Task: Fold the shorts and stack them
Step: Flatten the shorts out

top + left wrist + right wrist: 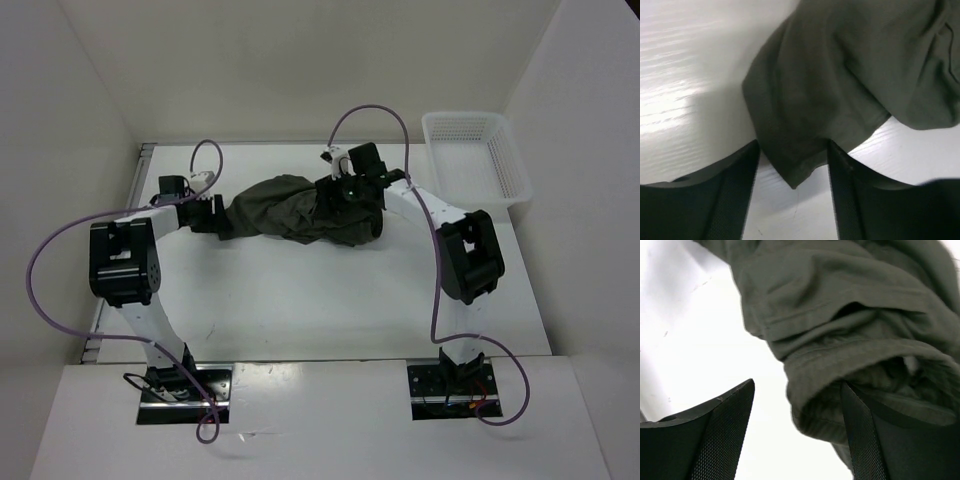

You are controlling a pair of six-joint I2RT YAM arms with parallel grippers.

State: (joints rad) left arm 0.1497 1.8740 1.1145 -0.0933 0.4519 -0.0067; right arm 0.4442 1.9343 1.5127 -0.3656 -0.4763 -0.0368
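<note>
The dark olive-green shorts [285, 208] lie crumpled in a long bunch at the far middle of the white table. My left gripper [214, 214] is at their left end. In the left wrist view it [793, 145] is open, and a pointed corner of the shorts [840, 75] lies on the table between its fingers. My right gripper [352, 200] is over their right end. In the right wrist view it [797, 384] is open, with a thick rolled edge of the shorts [840, 300] between the fingers, against the right finger [865, 440].
A white mesh basket [475, 155] stands at the far right corner of the table [300, 300]. White walls close in the table at the back and sides. Purple cables loop from both arms.
</note>
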